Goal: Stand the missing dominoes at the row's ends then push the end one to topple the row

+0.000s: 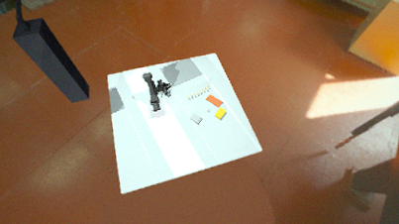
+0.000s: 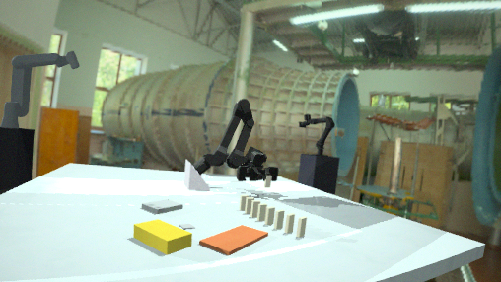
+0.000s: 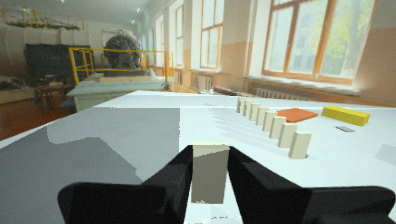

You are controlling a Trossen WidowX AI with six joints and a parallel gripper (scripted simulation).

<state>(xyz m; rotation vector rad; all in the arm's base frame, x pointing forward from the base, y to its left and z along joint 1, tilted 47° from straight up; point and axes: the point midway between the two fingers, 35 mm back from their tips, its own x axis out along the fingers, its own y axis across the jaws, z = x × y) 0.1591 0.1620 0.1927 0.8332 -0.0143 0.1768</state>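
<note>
A row of several cream dominoes stands upright, evenly spaced; one end domino (image 2: 301, 227) is nearest the exterior camera, and the opposite end domino (image 3: 300, 145) is nearest in the wrist view. My gripper (image 1: 169, 89) (image 2: 269, 175) (image 3: 209, 151) is shut on a cream domino (image 2: 267, 181) (image 3: 209, 177), held upright by its upper part between the fingertips. The held domino appears a little above the table, apart from the row, beyond its far end in the exterior view. In the wrist view the row is ahead and to the right of it.
An orange flat slab (image 1: 214, 101) (image 2: 234, 240) (image 3: 297, 115) lies beside the row. A yellow block (image 1: 220, 114) (image 2: 163, 236) (image 3: 346, 115), a grey flat block (image 1: 196, 119) (image 2: 162, 206) and a small grey tile (image 2: 186, 226) (image 3: 345, 129) lie farther off on the white table (image 1: 145, 172).
</note>
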